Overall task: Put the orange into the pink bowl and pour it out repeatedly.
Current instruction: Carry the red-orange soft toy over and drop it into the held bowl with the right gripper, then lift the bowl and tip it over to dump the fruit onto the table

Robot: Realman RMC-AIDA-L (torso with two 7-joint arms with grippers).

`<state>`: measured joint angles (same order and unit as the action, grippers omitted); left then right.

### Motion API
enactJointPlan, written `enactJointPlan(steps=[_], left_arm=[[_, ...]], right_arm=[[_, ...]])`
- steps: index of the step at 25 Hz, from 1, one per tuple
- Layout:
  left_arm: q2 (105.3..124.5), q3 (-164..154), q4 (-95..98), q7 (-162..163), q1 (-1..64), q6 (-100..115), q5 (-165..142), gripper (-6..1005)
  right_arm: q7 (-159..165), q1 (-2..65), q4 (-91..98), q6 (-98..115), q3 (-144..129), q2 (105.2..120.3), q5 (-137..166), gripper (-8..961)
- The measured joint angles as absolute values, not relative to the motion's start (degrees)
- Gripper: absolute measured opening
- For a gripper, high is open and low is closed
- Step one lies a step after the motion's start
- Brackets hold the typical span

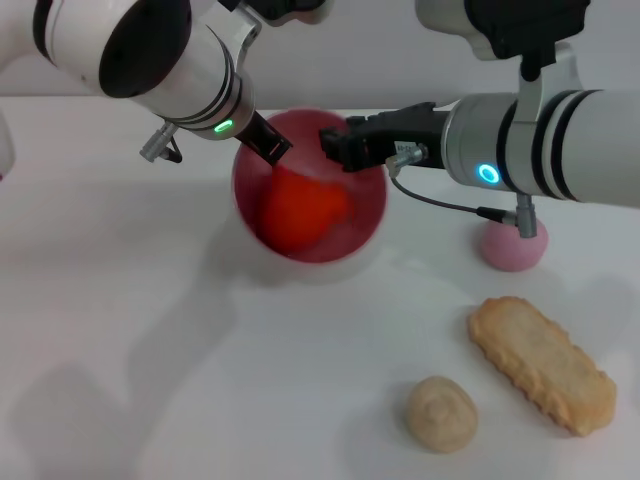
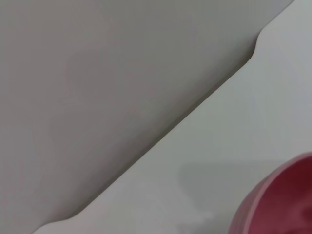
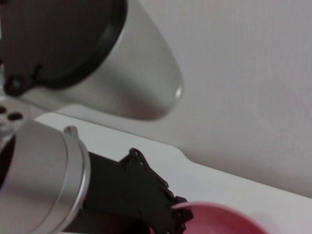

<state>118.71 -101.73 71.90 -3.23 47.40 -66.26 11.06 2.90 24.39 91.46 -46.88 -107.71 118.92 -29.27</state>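
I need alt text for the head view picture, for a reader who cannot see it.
A glossy orange-red toy fruit lies inside a tilted round pink plastic bowl held above a white table; the left gripper and right gripper are at its rim.

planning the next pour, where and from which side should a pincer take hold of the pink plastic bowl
Grip the round pink plastic bowl by its thin upper rim, coming from the far side, one finger inside and one outside. It is tilted with its mouth facing the camera, and the glossy orange-red toy fruit fills its lower part. The left pincer and right pincer are already at that rim.
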Motion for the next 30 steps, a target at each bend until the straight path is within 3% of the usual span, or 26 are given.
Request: enactJointPlan(steps=[7,13,15,30], left_arm=[[118.67,-101.77,71.73,-3.49,47.40,-66.11,11.51,45],[118.61,-101.62,71.64,-5.40,47.47,-66.81,15.65,45],[118.62,-101.51,71.64,-5.27,47.95,-67.76,16.42,44],[118.80,-98.79,67.75,-4.17,50.47,-71.49,23.71,48]], right_arm=[[-1.50,19.39,92.49,-34.55,-107.66,119.00,-22.77,298],[-1.53,9.59,91.02,-4.59,-105.89,119.23,-7.41,500],[-1.53,8.72,88.27,0.86,-104.49,119.32,-5.45,642],[-1.06,6.62,74.33,16.73,-99.59,119.36,-6.01,642]])
